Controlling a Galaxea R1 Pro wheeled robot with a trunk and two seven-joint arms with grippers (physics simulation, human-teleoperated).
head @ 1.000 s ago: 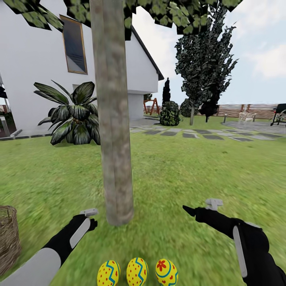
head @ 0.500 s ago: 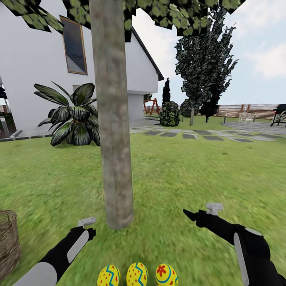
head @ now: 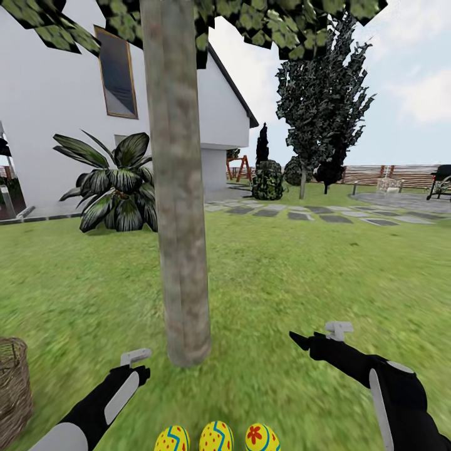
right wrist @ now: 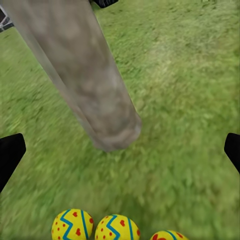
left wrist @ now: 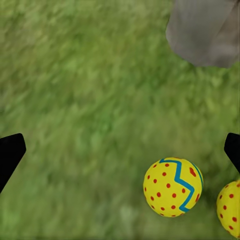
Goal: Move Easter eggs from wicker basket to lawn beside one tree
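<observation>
At the foot of the tree [head: 178,207], on the lawn [head: 294,269], the three Easter eggs [head: 217,437] lie in a row, close together and just short of the trunk's base. They are yellow with blue zigzag bands and red marks, and none is in a hand. The wicker basket [head: 12,385] stands apart from them on the grass, off to the left side of the robot. The left hand [head: 139,363] hangs just above the lawn near the leftmost egg, its two dark fingertips [left wrist: 10,152] spread wide in the left wrist view, holding nothing. The right hand [head: 313,338] is raised over bare grass to the right of the trunk, its fingers likewise wide apart and empty in the right wrist view. Beyond the tree stand a white house [head: 56,94], a broad-leafed bush [head: 116,181] and grey stepping stones [head: 313,213].
</observation>
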